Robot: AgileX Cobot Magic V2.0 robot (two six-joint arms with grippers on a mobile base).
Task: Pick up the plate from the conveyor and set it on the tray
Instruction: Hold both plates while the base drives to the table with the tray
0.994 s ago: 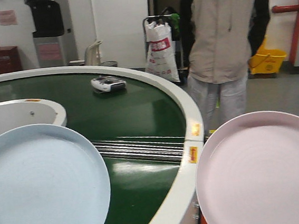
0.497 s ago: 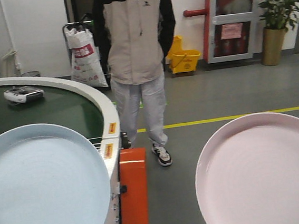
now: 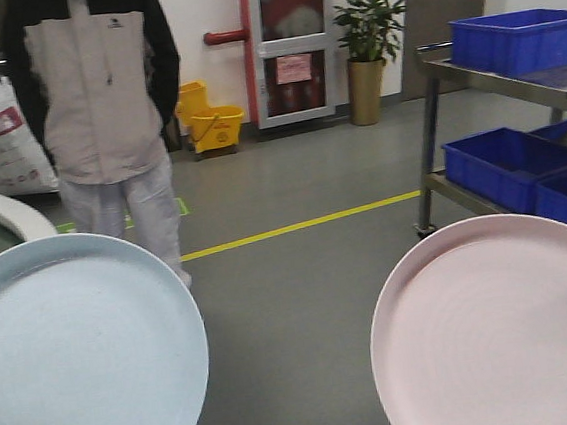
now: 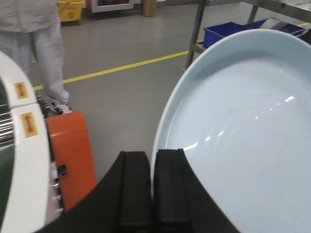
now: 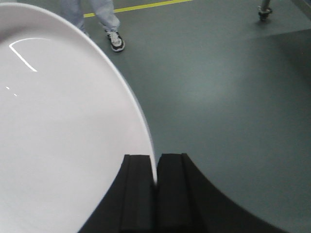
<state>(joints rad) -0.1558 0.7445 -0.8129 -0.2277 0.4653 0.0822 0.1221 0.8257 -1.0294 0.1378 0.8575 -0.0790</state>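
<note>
front view: the blue plate (image 3: 77,358) hung at 8 o'clock, the pink plate (image 3: 496,328) at 4, the conveyor (image 3: 2,207) rim at 9; no tray showed

left wrist: the left gripper (image 4: 151,187) pinched the blue rim alone

right wrist: the right gripper (image 5: 155,187) nipped the pink rim likewise

such thin edge holds could let a plate sag and slip, or clip the person (image 3: 97,100) at 11

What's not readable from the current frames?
- Tray: in no view.
- Conveyor: the front view shows only a rim sliver, cut by the left edge and covered by the blue plate.
- Person: head cut by the top edge, front view.
- Pink plate: lower part cut by the bottom edge, front view.
- Upper blue bin: inside hidden by its walls, front view.
</note>
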